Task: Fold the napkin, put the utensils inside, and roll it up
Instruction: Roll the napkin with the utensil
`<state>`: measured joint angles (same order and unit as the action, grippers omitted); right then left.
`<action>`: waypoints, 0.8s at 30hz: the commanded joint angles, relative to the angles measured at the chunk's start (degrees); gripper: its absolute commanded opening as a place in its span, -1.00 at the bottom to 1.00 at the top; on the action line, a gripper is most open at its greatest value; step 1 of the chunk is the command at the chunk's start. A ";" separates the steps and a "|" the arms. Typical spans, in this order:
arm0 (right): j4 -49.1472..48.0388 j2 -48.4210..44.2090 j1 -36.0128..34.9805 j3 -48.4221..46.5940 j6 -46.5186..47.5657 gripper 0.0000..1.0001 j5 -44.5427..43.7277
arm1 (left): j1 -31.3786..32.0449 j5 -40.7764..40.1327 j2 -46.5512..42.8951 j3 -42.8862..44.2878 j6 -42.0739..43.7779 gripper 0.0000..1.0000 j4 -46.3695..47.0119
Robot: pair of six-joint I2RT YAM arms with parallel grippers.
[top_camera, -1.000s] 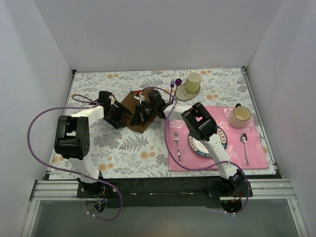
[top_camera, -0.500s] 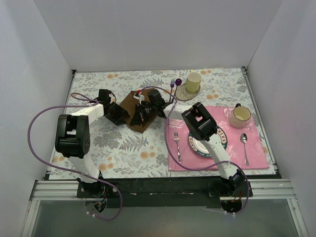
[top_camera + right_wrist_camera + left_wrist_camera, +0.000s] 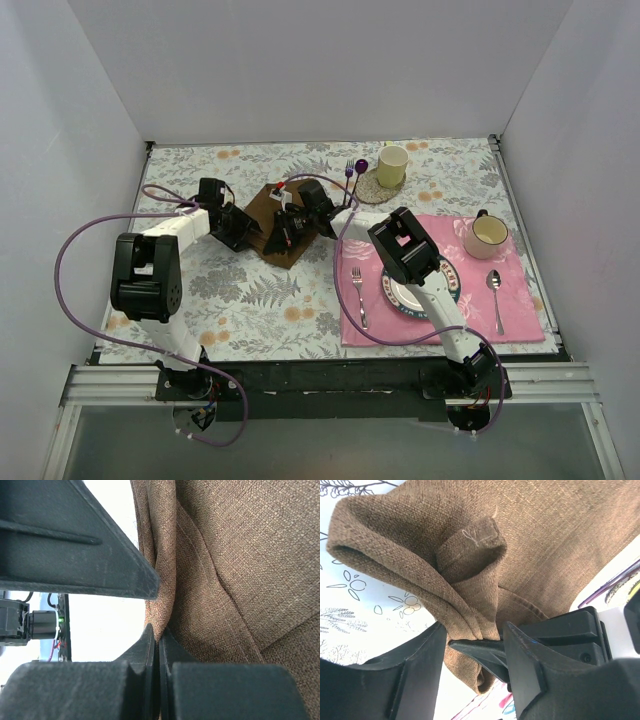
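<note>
The dark brown napkin point(image 3: 262, 203) lies creased on the floral cloth at mid-left, bunched between both grippers. My left gripper point(image 3: 243, 232) comes in from its left; in the left wrist view its jaws point(image 3: 474, 630) press a thick fold of napkin point(image 3: 545, 540) together with the right gripper's fingertip point(image 3: 475, 647). My right gripper point(image 3: 288, 227) is shut on a thin napkin edge point(image 3: 159, 632), with cloth point(image 3: 240, 555) filling the right wrist view. A purple fork point(image 3: 349, 168) and spoon point(image 3: 361, 165) lie behind the napkin. A metal fork point(image 3: 358, 297) and spoon point(image 3: 494, 290) rest on the pink mat.
A pink placemat point(image 3: 520, 315) at the right carries a plate point(image 3: 455, 288) under the right arm and a mug point(image 3: 487, 236). A yellow cup point(image 3: 392, 165) on a coaster stands at the back. Purple cables loop beside both arms. White walls close in the table.
My left gripper's jaws have narrowed onto the napkin fold and it has edged slightly back. The right gripper keeps its pinch in the same place.
</note>
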<state>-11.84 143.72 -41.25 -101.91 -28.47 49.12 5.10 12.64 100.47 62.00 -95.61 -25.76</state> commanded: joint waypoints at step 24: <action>8.85 2.53 0.65 -1.63 4.30 -0.97 -3.60 | 0.52 -3.07 -5.90 -1.35 -0.01 -0.34 2.91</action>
<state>-8.71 143.74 -41.25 -103.37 -26.85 49.04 5.39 10.48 95.90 60.40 -96.01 -22.65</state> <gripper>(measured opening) 0.043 0.320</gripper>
